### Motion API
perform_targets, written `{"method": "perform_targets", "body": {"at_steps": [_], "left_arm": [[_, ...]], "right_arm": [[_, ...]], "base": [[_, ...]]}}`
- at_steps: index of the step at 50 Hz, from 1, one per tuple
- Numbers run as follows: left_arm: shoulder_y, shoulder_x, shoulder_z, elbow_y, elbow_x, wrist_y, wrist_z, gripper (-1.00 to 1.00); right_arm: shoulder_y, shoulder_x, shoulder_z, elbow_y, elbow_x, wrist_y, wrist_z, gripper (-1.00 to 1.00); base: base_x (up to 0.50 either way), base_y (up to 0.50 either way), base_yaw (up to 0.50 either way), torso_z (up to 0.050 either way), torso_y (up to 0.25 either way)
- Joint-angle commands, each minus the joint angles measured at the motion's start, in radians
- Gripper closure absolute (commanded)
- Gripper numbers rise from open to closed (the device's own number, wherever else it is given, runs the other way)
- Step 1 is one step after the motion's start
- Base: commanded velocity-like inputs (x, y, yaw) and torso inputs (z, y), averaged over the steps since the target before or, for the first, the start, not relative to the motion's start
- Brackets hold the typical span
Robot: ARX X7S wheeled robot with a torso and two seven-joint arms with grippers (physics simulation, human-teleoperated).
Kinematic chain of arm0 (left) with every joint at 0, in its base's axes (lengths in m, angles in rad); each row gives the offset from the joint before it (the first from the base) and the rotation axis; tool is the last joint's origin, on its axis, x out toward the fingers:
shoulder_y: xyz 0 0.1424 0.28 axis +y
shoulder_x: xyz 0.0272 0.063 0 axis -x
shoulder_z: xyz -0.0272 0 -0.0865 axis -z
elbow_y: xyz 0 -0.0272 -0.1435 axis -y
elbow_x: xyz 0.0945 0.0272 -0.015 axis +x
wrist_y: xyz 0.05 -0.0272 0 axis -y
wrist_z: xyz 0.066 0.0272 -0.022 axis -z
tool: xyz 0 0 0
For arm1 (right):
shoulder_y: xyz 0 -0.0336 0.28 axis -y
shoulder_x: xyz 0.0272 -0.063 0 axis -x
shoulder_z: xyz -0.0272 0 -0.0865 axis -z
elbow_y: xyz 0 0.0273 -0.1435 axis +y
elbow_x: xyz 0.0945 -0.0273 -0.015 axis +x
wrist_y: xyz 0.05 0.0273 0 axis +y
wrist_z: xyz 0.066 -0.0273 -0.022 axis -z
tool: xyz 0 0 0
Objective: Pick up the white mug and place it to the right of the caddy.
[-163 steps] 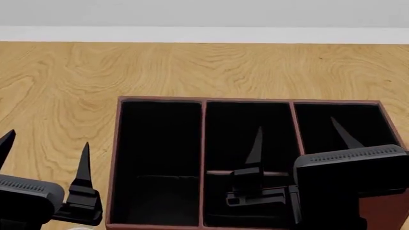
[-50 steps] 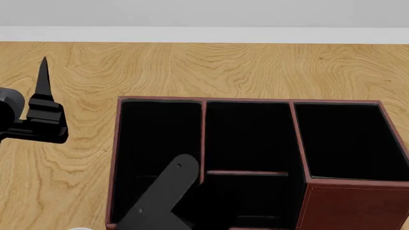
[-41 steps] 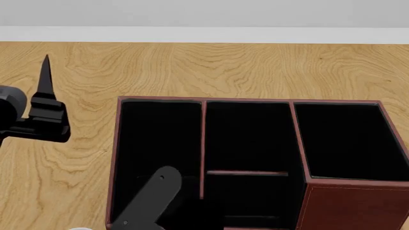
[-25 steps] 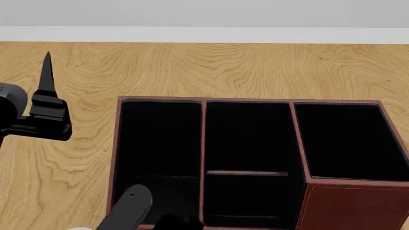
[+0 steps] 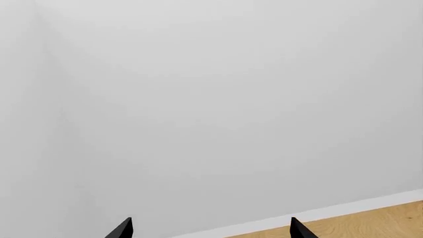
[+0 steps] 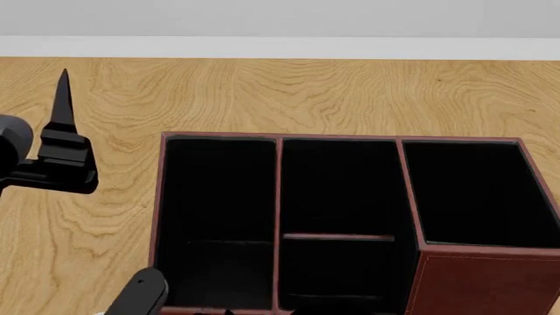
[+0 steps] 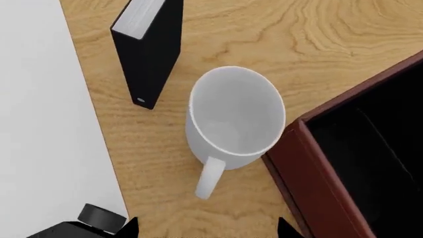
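Upright white mug touching corner of reddish-brown caddy, handle outward

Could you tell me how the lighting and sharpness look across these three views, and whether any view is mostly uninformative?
Right wrist view: sharp, soft even light, faint shading inside the white mug. Head view: crisp, but the caddy compartments render near-black, hiding detail. Left wrist view: almost all blank pale wall, only fingertips and a strip of wooden table visible.
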Motion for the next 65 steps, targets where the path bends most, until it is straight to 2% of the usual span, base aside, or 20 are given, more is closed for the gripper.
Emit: {"method": "perform_targets", "body": {"at_steps": [1, 26, 48, 65], "left_arm": [[0.008, -0.005, -0.013, -0.004, -0.008, 0.011, 0.002, -1.0], [0.03, -0.027, -0.031, -0.033, -0.019, 0.069, 0.008, -1.0], [0.027, -0.019, -0.027, -0.014, -0.027, 0.046, -0.008, -1.0], [0.036, -0.028, -0.032, -0.053, -0.032, 0.094, -0.005, -1.0]], "right_arm": [[0.017, -0.024, -0.052, 0.068, -0.081, -0.015, -0.103, -1.0], [0.069, -0.045, -0.165, 0.228, -0.307, -0.114, -0.39, -1.0], [0.082, -0.086, -0.264, 0.38, -0.437, -0.21, -0.565, -1.0], [0.088, -0.116, -0.332, 0.522, -0.521, -0.288, -0.698, -1.0]], "base": [[0.0, 0.0, 0.0, 0.0, 0.0], [0.0, 0.0, 0.0, 0.0, 0.0], [0.0, 0.0, 0.0, 0.0, 0.0], [0.0, 0.0, 0.0, 0.0, 0.0]]}}
